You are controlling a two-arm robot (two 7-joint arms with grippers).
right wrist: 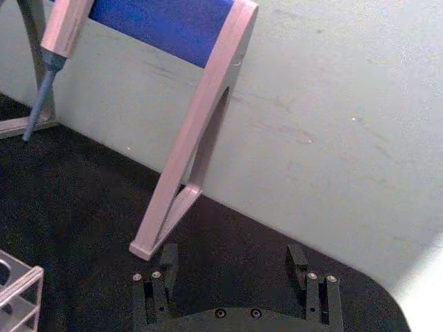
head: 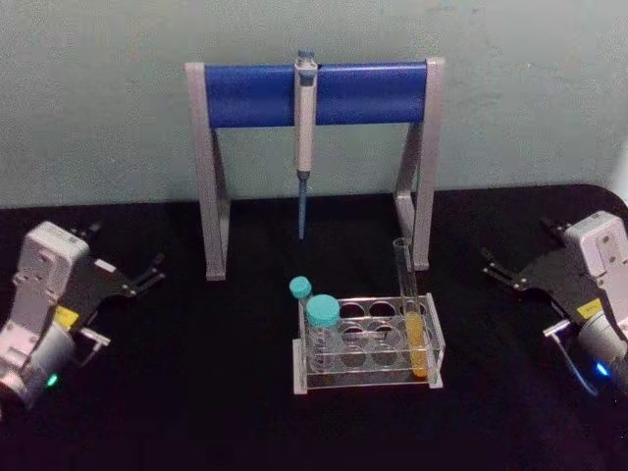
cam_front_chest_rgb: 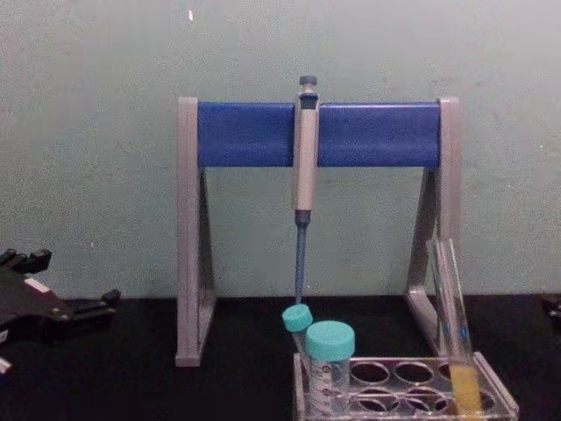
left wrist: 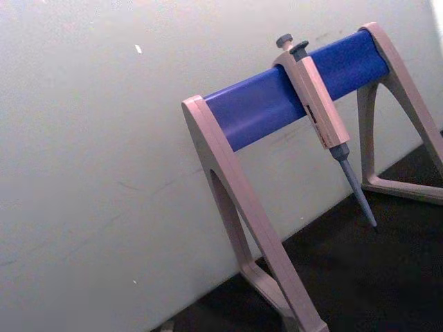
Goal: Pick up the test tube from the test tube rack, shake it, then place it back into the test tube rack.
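The test tube [head: 409, 294] is standing in a hole at the right end of the clear test tube rack [head: 368, 378]. Its yellow-orange liquid is sitting in its lower part, and its open top is rising well above the rack. Which row is holding it is hard to make out.

The chest view is showing the tube [cam_front_chest_rgb: 453, 333] from the side, leaning slightly, with a thin blue mark on the glass. That view is cutting off the rack [cam_front_chest_rgb: 386, 361] at the bottom. Two teal-capped tubes [head: 322, 312] are occupying the rack's left end.

Behind the rack, a pipette [head: 305, 118] is hanging from the blue bar of the grey pipette stand [head: 255, 93]. Its tip is hanging clear of the black worktop [head: 196, 392].

The left gripper [head: 126, 250] is lying at the worktop's left side and the right gripper [head: 518, 247] at its right, both well apart from the rack.

The right wrist view is showing that gripper's fingers [right wrist: 297, 259] spread wide with nothing between them. It is also catching a corner of the rack [right wrist: 21, 283].

The left wrist view is taking in the stand [left wrist: 256, 111] and pipette [left wrist: 318, 104]. The head view is showing the left fingers splayed wide and empty.
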